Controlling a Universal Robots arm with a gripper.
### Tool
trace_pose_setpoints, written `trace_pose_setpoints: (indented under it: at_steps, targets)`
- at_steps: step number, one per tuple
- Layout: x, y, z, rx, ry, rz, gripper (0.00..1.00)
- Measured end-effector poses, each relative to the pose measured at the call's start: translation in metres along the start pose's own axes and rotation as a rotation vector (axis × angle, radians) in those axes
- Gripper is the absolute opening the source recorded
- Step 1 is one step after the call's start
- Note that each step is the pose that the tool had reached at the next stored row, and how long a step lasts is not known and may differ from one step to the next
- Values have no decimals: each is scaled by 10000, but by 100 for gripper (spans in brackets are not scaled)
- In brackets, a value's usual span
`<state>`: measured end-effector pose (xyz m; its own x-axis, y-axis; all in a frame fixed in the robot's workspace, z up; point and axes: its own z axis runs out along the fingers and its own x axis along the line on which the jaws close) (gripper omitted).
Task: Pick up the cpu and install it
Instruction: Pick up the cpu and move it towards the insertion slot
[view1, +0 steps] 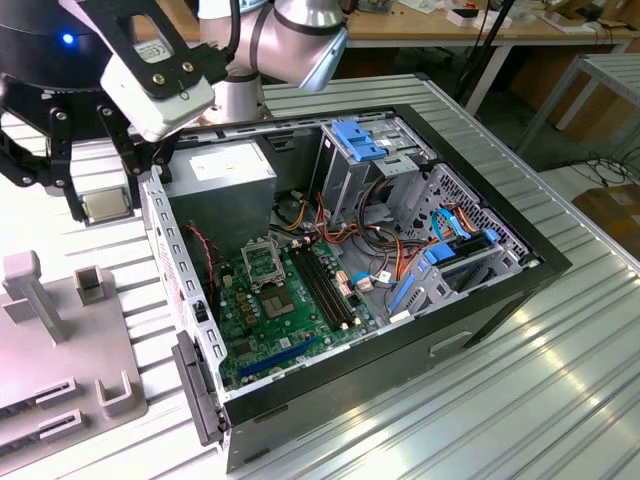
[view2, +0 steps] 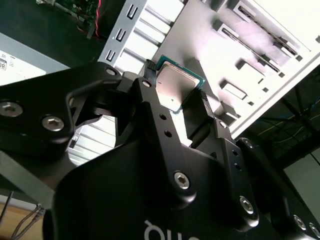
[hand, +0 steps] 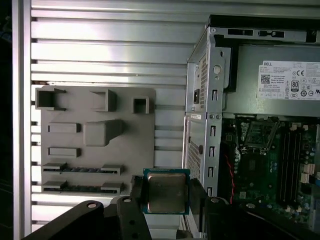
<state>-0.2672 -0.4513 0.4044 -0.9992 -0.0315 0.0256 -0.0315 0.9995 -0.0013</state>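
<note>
Within the closed hand, the cpu

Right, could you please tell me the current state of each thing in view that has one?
cpu: clamped by two opposite edges between the fingers, outside the case.
gripper: shut on the cpu.
computer case: lying on its side, panel off, inside exposed.
socket on the green board: appears empty.
grey fixture plate: holders appear empty.
</note>
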Motion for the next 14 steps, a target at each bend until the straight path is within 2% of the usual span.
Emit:
trace_pose_setpoints:
  at_steps: [3, 5, 14]
  targets:
    - [-57, -2, -1, 0, 0, -1, 47]
    - [-126, -4, -3, 0, 0, -1, 47]
    - [-340, -11, -8, 0, 0, -1, 47]
